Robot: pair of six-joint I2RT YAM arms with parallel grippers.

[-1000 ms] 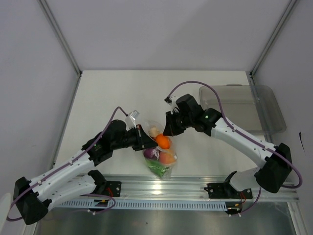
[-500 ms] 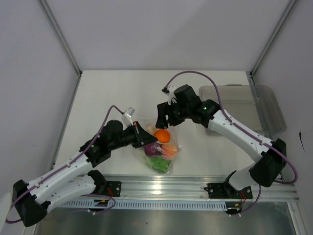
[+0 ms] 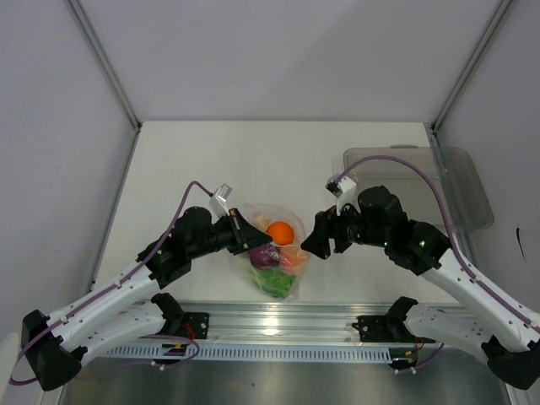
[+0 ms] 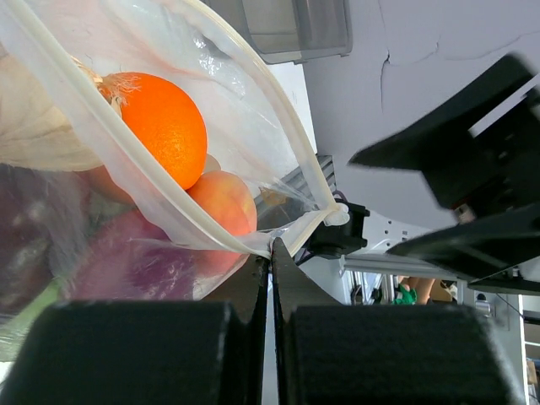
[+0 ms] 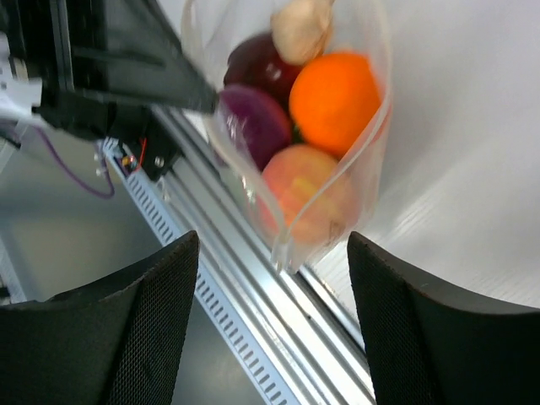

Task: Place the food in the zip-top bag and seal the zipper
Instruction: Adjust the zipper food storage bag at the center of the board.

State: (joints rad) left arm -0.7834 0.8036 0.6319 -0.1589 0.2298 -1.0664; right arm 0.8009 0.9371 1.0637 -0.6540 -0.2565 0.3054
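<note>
Left gripper [image 4: 270,263], jaws closed, pinches the zip-top bag [image 4: 240,93] at its zipper [image 4: 126,160]; right gripper [image 3: 313,242], jaws spread, hangs just right of the bag. Orange [image 4: 164,126] and peach-coloured fruit [image 4: 224,202] lie inside.

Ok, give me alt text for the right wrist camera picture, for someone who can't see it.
A clear zip-top bag, its mouth open toward the camera, holds an orange, a peach-coloured fruit, two dark purple fruits and a small beige piece. The left gripper pinches the bag's edge at upper left, while the open right gripper frames it from below.
</note>
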